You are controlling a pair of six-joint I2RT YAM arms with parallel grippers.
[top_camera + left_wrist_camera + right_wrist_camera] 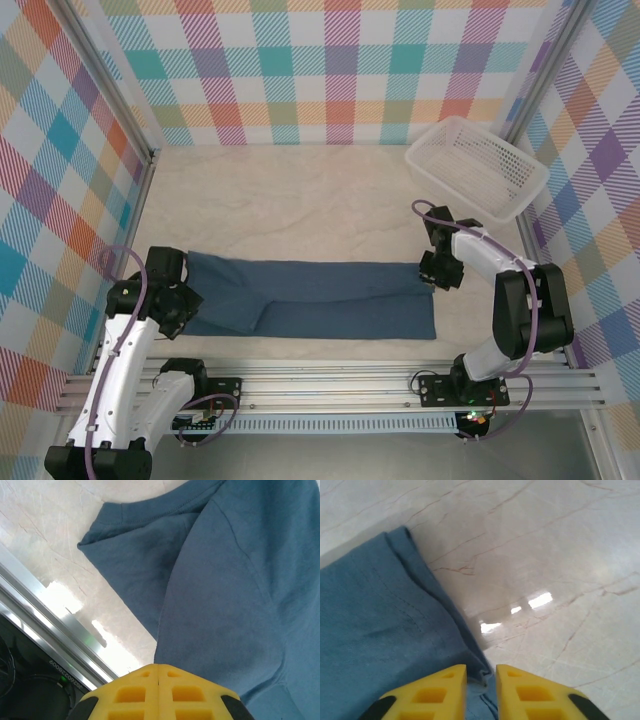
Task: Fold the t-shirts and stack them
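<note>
The navy t-shirt (310, 298) lies on the table as a long folded strip running left to right. My left gripper (178, 305) is at its left end; in the left wrist view the yellow jaws (157, 666) are shut, and a fold edge of the t-shirt (225, 580) runs straight into the closed tips. My right gripper (432, 272) is at the strip's right end. In the right wrist view its jaws (481, 672) stand a little apart, with the hem of the t-shirt (375, 630) bunched loosely in the gap.
A white mesh basket (478, 165) sits tilted in the back right corner. The aluminium rail (330, 385) runs along the near edge, close to the strip, and shows in the left wrist view (50, 630). Checked walls enclose the pale marble table (300, 200).
</note>
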